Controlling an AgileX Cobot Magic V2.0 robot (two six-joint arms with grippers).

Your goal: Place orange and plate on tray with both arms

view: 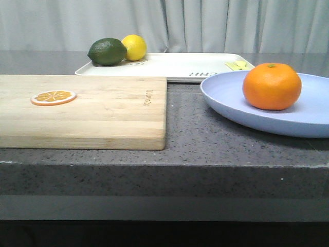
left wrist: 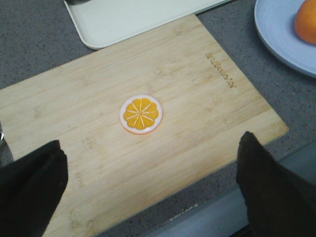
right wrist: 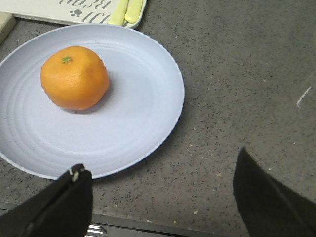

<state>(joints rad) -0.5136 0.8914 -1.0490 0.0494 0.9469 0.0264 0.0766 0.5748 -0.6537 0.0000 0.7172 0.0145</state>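
The orange (view: 272,86) sits on the pale lavender-blue plate (view: 226,100) at the right of the counter; both also show in the right wrist view, the orange (right wrist: 74,77) on the plate (right wrist: 138,98). The cream-white tray (view: 175,66) lies behind, with dark lettering and a yellow-green mark; its corner shows in the left wrist view (left wrist: 118,19) and the right wrist view (right wrist: 54,10). My left gripper (left wrist: 150,173) is open above the cutting board's near edge. My right gripper (right wrist: 160,185) is open above the counter, beside the plate's near rim. Neither gripper shows in the front view.
A wooden cutting board (view: 103,110) lies at the left with a flat orange slice disc (view: 53,96) on it. A dark green avocado (view: 107,51) and a yellow lemon (view: 134,47) sit on the tray's far left end. The counter's front edge (view: 164,164) is close.
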